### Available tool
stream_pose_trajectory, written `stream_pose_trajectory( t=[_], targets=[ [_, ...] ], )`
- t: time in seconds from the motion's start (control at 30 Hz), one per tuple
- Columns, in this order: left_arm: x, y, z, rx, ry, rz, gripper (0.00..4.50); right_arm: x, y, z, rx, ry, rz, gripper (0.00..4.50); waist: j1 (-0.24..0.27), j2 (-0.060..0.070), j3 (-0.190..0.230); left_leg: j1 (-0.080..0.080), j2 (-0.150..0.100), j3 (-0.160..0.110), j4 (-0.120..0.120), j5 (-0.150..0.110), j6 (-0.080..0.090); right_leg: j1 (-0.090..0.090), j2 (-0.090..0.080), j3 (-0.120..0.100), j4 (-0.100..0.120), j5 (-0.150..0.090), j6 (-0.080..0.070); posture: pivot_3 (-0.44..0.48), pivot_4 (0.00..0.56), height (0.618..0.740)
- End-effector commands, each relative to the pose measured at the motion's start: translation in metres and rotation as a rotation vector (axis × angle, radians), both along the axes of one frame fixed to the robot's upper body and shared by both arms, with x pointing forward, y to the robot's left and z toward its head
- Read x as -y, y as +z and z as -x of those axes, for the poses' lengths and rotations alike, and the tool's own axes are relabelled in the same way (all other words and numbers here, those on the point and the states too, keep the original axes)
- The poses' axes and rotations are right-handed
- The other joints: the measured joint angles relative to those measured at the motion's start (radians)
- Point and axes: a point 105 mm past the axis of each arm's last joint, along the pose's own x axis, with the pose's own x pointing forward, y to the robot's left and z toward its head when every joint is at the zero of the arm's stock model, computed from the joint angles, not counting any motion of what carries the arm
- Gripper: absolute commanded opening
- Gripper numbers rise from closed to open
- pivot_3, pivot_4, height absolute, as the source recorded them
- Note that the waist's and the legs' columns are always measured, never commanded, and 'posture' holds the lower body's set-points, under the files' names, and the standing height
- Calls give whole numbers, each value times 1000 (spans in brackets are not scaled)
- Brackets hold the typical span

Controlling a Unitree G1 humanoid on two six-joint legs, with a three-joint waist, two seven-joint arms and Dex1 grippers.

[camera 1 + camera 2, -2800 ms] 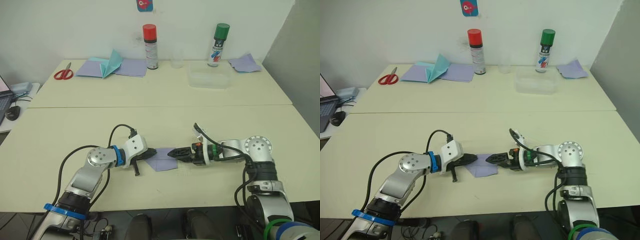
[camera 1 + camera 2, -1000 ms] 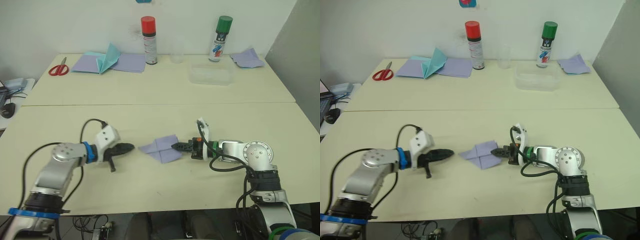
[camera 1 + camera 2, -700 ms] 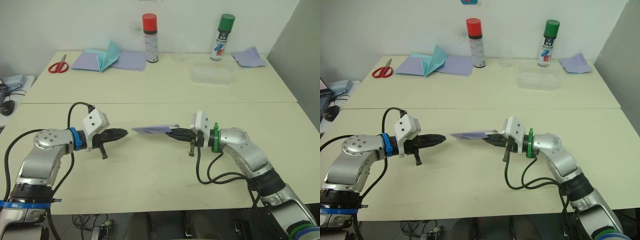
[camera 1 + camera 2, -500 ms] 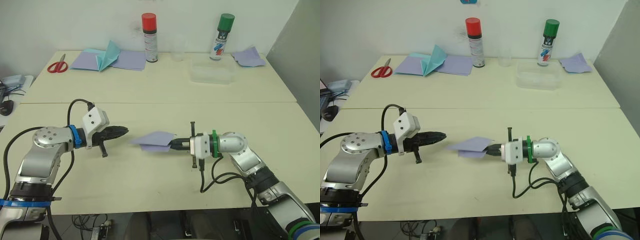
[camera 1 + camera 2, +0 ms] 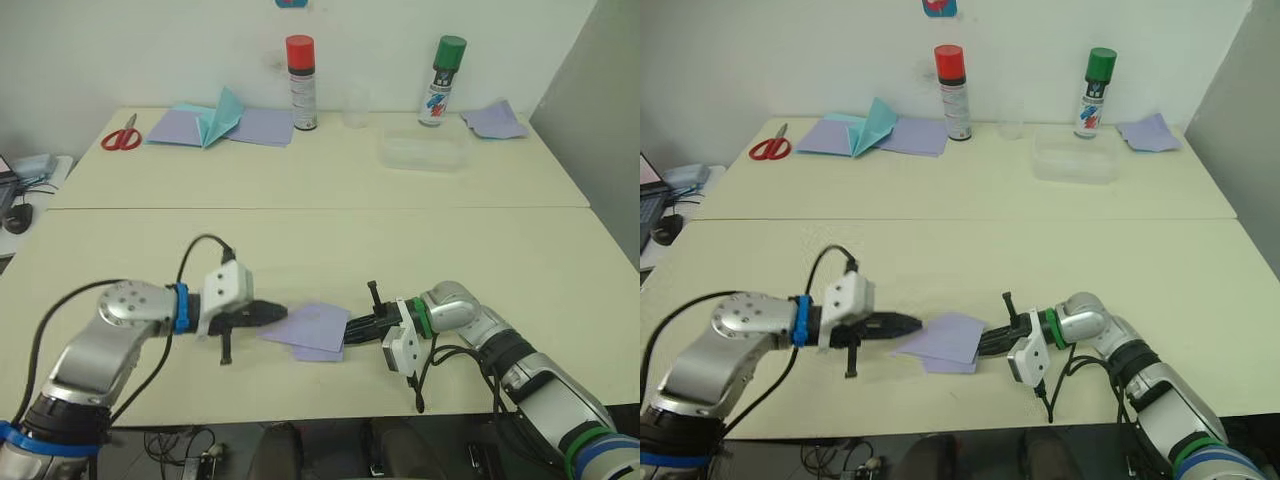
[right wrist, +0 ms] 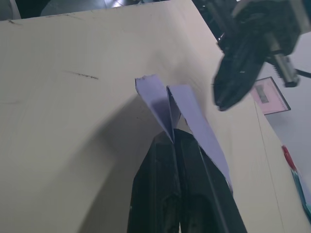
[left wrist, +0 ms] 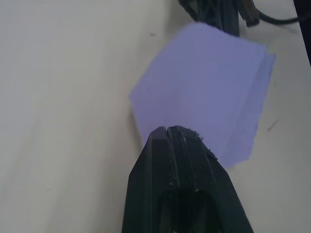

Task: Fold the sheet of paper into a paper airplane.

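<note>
Two cream tables (image 5: 300,250) pushed together against a white wall; work is at the near edge of the front one.

R pincer (image 5: 352,328) comes in from the right, fingers together and clamped on the right edge of the sheet of paper (image 5: 315,326). In the R wrist view the paper (image 6: 167,104) stands up from the pinch as two lavender flaps in a V. L pincer (image 5: 281,312) points in from the left, fingers pressed together, tip at the sheet's left edge; in the L wrist view the closed tip overlaps the paper's near corner (image 7: 204,97), but can't tell if it has any paper between the fingers. Sheet is partly folded, a lower layer showing under the top one, sitting between the two pincers just above the table.

Farther out, on the back table: red scissors (image 5: 120,137) at far left, then flat lavender sheets (image 5: 262,125) w/ a teal folded piece (image 5: 218,115) on them, red-capped spray can (image 5: 300,82), clear cup (image 5: 353,106), clear plastic tray (image 5: 421,153), green-capped spray can (image 5: 442,79), rumpled lavender scrap (image 5: 496,119) at far right.
</note>
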Motion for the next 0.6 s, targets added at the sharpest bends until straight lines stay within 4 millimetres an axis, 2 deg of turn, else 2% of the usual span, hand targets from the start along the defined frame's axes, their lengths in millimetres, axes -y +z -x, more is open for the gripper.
stream_pose_trajectory(
  t=[0.03,0.13,0.3,0.47,0.6],
  targets=[
    [14,1,-2,33,-12,24,0,1,-5,-1,12,7,25,10,4,0,0,2,-1,1,1,0,0,0,0,1,4,-1,-2,0,150,740],
    [16,-8,-5,27,1,12,0,2,-6,-3,16,1,32,10,9,-1,0,9,-1,1,2,0,0,4,-1,1,8,-3,-5,0,150,740],
    [12,-21,-7,16,11,-25,0,2,-3,-11,23,-29,38,10,9,-1,0,9,0,1,2,0,0,4,1,1,10,-3,-5,0,150,740],
    [8,-28,-8,7,27,-42,0,11,-7,-14,-5,-59,71,10,9,-1,0,9,0,1,1,0,0,4,1,1,10,-4,-6,0,150,740],
    [12,-32,-8,-3,29,-36,0,23,-8,-10,-41,-76,106,937,12,-1,0,8,0,1,1,0,0,4,0,1,10,-4,-6,0,150,740]
  ],
)
